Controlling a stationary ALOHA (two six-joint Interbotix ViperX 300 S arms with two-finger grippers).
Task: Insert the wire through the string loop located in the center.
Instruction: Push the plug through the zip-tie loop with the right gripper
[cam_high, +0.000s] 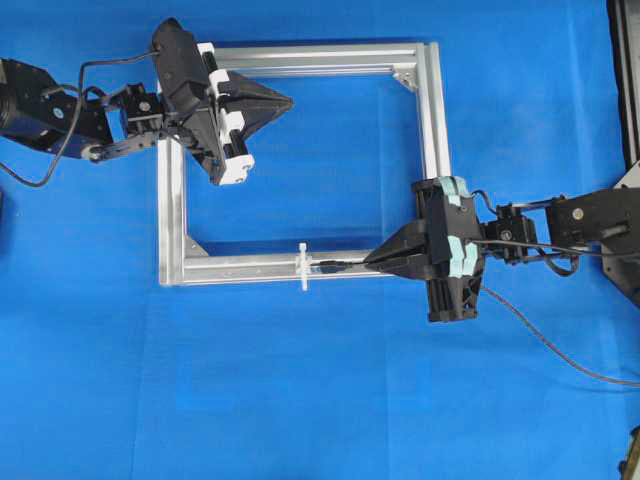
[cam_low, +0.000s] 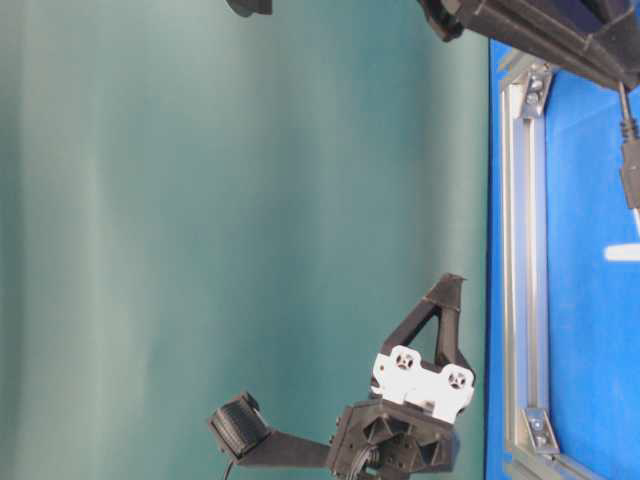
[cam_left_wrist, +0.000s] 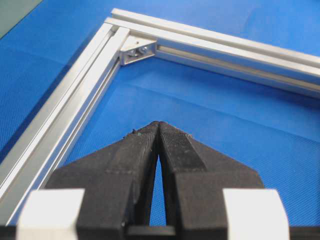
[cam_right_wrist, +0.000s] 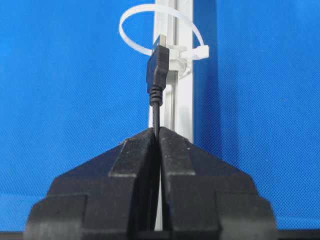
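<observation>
Right now the right gripper (cam_right_wrist: 157, 131) is clamping the wire (cam_right_wrist: 156, 112) between its pressed-together jaws, just behind the plug (cam_right_wrist: 158, 62). From the right wrist camera, the plug is pointing at the string loop (cam_right_wrist: 131, 22), its tip sitting at the mouth of the white ring; whether it is already inside the ring is hard to tell. Seen from overhead, the loop (cam_high: 304, 267) is sitting about midway along the lower bar of the silver frame (cam_high: 432, 110), and the right gripper (cam_high: 372, 262) is reaching in over that bar from the right, with the plug lying along the bar just beside the tie. Behind the gripper the wire (cam_high: 545, 340) is trailing off across the blue table cover (cam_high: 300, 400) toward the right edge.

Meanwhile the left gripper (cam_high: 288, 101) is hovering over the frame's upper left corner, well apart from the loop. Its jaws are pressed together on nothing, with tips meeting in the left wrist view (cam_left_wrist: 158, 124).
</observation>
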